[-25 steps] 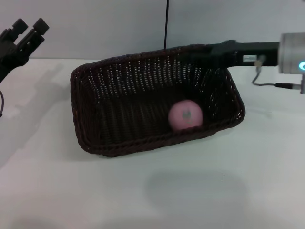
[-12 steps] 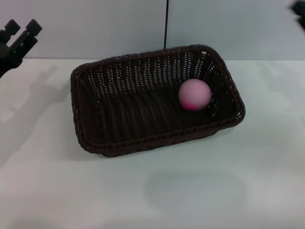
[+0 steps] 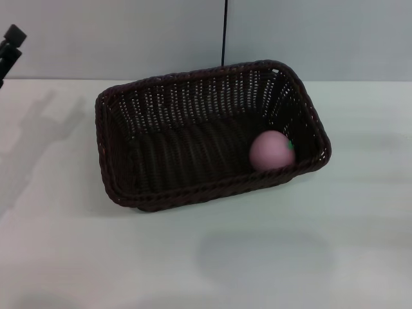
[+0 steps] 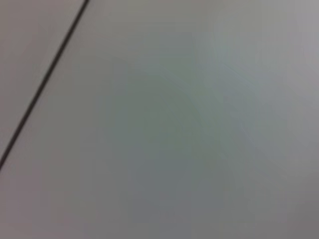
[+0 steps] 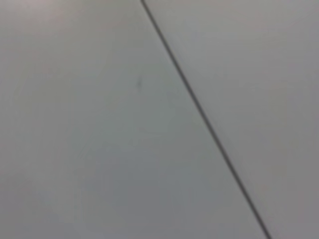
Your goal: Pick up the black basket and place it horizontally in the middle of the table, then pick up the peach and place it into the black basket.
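Dark woven wicker, the black basket [image 3: 206, 135] is sitting lengthwise near the middle of the white tabletop [image 3: 335, 257], open side up. Inside it the pink peach [image 3: 271, 151] is resting on the floor at the right end, against the near wall. Only a tip of the left claw [image 3: 9, 42] is showing at the far left edge; whether it is open cannot be told

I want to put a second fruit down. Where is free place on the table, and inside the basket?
The table is bare in front of the black basket and to both its sides. Inside, the floor is free toward the robot's left; the peach fills the near right corner.
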Motion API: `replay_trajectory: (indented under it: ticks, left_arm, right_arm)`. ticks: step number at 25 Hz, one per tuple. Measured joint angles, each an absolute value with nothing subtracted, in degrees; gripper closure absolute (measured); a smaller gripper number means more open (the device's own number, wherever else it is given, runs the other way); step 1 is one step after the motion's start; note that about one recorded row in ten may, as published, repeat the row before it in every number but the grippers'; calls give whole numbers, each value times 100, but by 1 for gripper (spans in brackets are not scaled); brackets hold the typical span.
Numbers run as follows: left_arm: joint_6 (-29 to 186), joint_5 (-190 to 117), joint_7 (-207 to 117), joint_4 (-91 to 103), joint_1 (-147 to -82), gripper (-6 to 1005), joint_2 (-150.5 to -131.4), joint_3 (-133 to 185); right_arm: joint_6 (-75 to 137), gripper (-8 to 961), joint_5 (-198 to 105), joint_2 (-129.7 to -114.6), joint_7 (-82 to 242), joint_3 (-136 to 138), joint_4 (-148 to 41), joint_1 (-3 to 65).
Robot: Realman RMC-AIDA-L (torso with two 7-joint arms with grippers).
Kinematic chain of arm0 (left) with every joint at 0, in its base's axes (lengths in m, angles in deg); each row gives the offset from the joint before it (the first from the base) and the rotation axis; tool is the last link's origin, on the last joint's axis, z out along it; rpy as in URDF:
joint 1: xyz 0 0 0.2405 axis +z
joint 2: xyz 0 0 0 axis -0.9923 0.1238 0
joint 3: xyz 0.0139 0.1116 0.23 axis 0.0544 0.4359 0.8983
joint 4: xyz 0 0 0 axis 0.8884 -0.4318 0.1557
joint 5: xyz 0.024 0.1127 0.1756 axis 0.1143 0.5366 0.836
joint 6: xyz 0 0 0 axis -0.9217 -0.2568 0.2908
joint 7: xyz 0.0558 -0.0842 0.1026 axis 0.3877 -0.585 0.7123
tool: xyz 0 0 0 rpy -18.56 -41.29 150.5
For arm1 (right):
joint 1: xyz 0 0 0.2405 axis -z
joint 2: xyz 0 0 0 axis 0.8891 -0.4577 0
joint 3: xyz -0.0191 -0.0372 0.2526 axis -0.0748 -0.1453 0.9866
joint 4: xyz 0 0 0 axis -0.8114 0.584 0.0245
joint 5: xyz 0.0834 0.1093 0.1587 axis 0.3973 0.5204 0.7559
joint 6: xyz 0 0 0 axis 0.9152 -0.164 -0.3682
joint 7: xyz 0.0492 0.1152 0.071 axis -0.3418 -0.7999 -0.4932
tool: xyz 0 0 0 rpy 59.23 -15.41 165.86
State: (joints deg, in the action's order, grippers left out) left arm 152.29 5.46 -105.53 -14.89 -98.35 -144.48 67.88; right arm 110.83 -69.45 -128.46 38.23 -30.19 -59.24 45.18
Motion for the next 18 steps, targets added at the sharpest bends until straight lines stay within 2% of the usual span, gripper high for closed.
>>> replay_trajectory:
  ticks: [18]
  left_arm:
    - [15536, 537, -10291, -1172, -9871, 216, -14436, 6291]
  right_arm:
    - [11006, 562, -6919, -12841, 3855, -2736, -5906, 4504]
